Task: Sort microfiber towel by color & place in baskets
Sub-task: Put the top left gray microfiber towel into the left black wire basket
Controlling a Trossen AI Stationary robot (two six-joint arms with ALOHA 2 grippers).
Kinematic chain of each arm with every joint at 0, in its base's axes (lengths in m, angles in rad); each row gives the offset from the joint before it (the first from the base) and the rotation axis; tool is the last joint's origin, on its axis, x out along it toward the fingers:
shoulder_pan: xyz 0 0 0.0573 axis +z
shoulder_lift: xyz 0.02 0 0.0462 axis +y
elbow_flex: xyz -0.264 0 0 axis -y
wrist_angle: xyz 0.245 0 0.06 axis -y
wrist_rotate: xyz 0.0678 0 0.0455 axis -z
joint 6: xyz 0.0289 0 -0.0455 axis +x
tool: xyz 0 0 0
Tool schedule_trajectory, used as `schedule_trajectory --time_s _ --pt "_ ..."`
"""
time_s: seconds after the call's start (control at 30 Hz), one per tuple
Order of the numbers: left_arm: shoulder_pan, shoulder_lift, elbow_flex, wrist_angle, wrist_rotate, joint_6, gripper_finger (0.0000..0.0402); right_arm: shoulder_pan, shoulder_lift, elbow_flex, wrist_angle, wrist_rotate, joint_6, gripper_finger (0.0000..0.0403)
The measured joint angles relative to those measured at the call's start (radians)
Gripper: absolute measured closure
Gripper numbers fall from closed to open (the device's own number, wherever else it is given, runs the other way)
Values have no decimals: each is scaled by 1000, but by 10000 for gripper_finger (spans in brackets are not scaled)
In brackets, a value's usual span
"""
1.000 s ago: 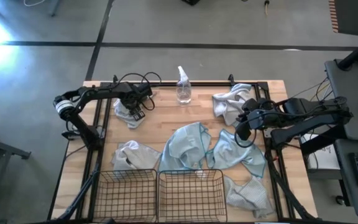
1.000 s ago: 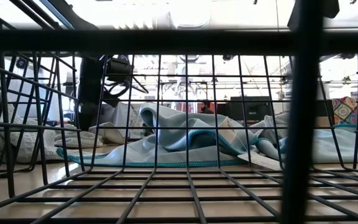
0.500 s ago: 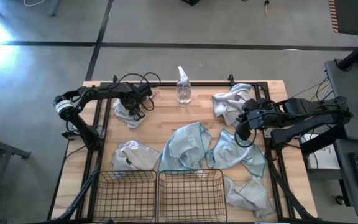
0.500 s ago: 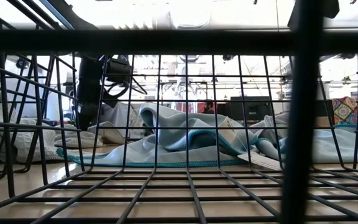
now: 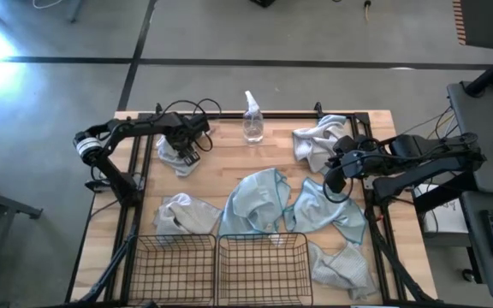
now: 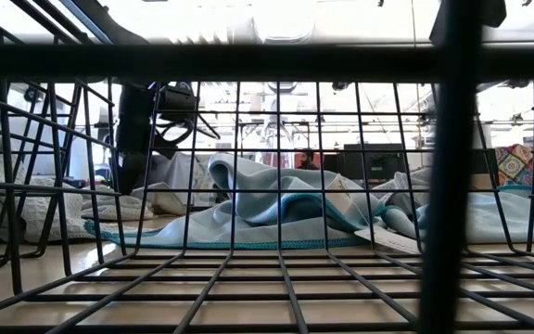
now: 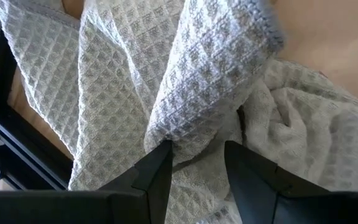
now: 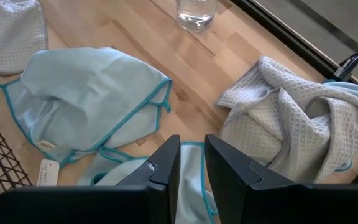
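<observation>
The grey-white towel (image 5: pixel 175 157) lay bunched at the table's ten o'clock corner, directly beneath the left gripper (image 5: pixel 188 151), its waffle weave rising in a fold between the parted fingers (image 7: pixel 157 180), not yet pinched. It had no clear long axis (just a crumpled heap). The left arm was far nearer. The right gripper (image 5: pixel 335 178), fingers narrowly apart and holding nothing, hovered at three o'clock over a light blue towel (image 5: pixel 323 210). Both baskets (image 5: pixel 221 272) waited at six o'clock.
</observation>
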Motion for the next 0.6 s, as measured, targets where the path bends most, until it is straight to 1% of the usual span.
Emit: schedule_trajectory --time_s 0.27,0.4,0.6 --pt "0 0 75 -57 88 -10 269 0 0 0 -6 0 -10 335" --pt "3 0 105 -57 178 -54 269 0 0 0 -6 0 -20 335" --pt "8 1 100 -59 192 -130 269 0 0 0 -11 0 -55 335"
